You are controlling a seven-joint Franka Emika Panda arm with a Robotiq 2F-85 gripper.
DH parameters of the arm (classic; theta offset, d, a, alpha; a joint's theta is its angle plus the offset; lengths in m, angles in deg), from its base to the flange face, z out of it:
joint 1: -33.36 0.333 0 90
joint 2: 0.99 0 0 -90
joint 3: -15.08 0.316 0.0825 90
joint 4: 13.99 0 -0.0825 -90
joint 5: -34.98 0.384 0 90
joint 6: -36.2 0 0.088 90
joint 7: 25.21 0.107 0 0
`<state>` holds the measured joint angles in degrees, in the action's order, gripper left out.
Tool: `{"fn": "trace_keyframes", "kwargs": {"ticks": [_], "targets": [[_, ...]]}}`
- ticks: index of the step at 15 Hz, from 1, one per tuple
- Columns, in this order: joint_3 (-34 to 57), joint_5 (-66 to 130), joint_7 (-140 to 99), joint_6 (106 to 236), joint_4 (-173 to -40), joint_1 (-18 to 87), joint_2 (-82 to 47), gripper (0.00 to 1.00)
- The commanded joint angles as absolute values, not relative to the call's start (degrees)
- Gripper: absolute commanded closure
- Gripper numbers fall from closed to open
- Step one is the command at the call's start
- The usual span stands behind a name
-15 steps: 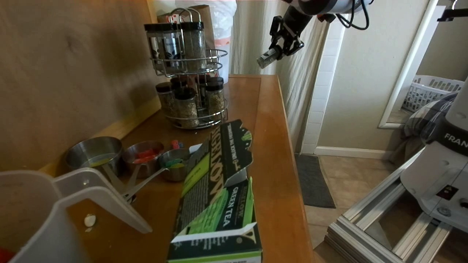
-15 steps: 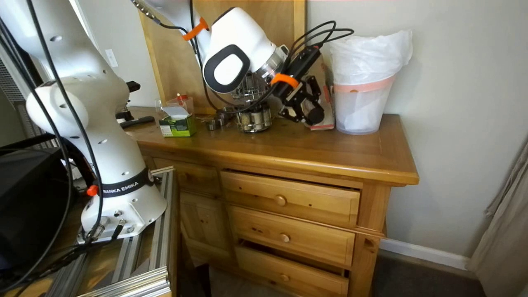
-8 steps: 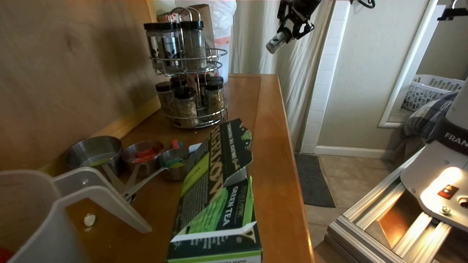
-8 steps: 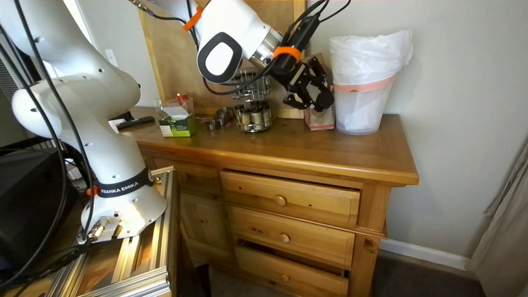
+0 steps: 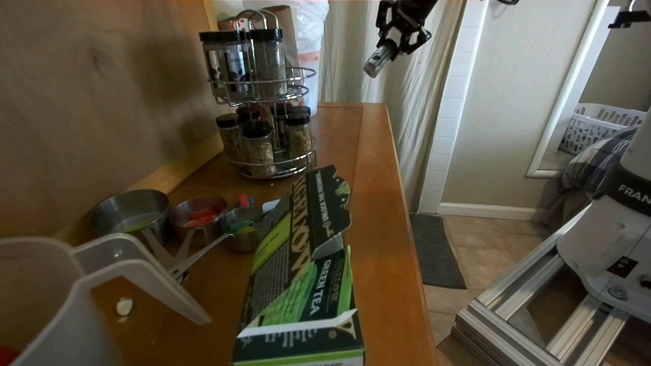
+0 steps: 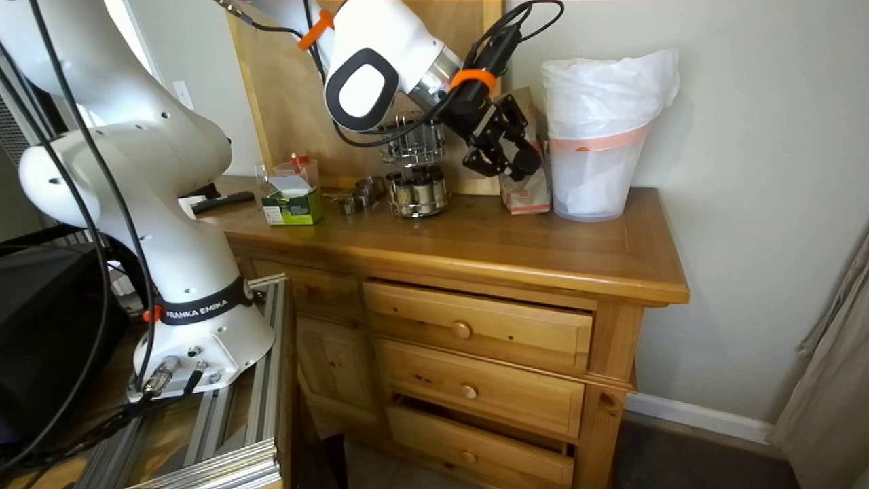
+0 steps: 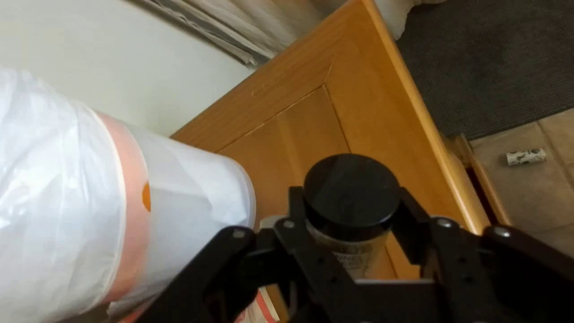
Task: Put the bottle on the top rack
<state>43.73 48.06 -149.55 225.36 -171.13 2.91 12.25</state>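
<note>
The bottle [image 5: 378, 62] is a small glass jar with a black lid. It is held in the air, tilted, lid toward my gripper [image 5: 398, 48] in an exterior view. The wrist view shows its black lid [image 7: 352, 190] between both fingers, with part of its label below. In an exterior view the lid [image 6: 527, 163] faces the camera. My gripper is shut on the bottle, above the dresser and apart from the carousel. The top rack [image 5: 297, 94] is the upper chrome wire tier. It holds jars on its left side; its right-hand ring shows no jar in that view.
The lower tier [image 5: 264, 176] holds several dark-lidded jars. A paper bag [image 6: 526, 197] and a white-lined bin [image 6: 597, 170] stand near the gripper. A green tea box [image 5: 305, 264], metal measuring cups [image 5: 129, 213] and a plastic jug [image 5: 46, 295] are on the dresser [image 5: 376, 203].
My gripper has risen with the bottle and moved away from the dresser top, then shifted slightly back in the last half second. The bottle stays held. The carousel has not moved.
</note>
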Motion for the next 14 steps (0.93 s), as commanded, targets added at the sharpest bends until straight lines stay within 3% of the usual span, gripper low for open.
{"fn": "trace_keyframes", "kwargs": {"ticks": [1,5,9,12,13,14], "targets": [[51.4,46.0,-151.5,215.2,-172.9,-0.4,23.6,0.75],[58.8,42.8,-149.9,203.7,-171.2,-0.3,33.3,0.75],[52.8,20.6,-138.2,198.0,-170.8,9.8,39.5,0.75],[48.9,9.3,-131.1,202.9,-172.1,13.4,43.5,0.75],[47.9,7.9,-129.8,199.5,-170.2,14.8,38.4,0.5],[47.1,6.1,-128.5,200.0,-170.4,15.5,39.7,0.5]]}}
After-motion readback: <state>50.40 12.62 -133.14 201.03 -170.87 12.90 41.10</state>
